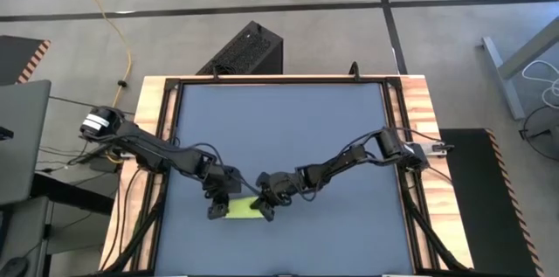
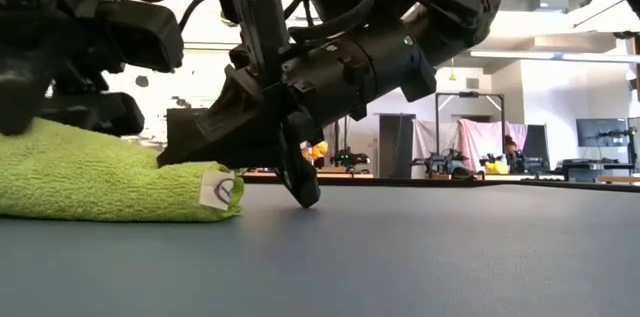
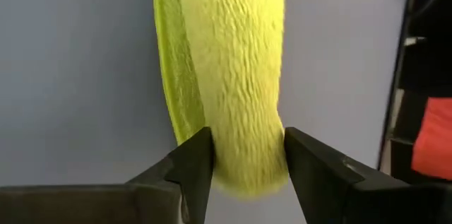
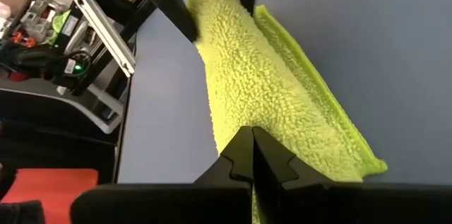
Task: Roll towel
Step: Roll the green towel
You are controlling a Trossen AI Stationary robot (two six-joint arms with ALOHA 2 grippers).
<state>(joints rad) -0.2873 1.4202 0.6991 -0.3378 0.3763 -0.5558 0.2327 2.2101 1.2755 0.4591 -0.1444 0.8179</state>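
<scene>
We found the towel [image 1: 241, 210] lying near the front edge of the worktop [image 1: 288, 128], already gathered into a short, thick roll with a flatter layer trailing along one side. The left hand [image 3: 244, 160] sat over one end of it, its two dark fingers [image 3: 191, 164] set narrow and holding the roll between them. The right hand [image 4: 252, 155] was at the other end; its fingertips had met with no gap, and we judged they were pressed down on the cloth rather than gripping much of it.

To do this step well, we thought both hands should work in step, so that the roll turned evenly and did not cone out at one end. The loose layer needed to be tucked under and kept taut, or the bundle would slacken once let go. The pinch should stay light, since hard squeezing would only flatten the roll.

The towel was bright lime, soft and thin, with a looped terry nap that looked pebbly up close. It would compress easily and drag a little on the surface. A small white tag [image 2: 221, 191] with a round mark showed at its end. The worktop was a smooth, matt blue-grey sheet in a black frame.
</scene>
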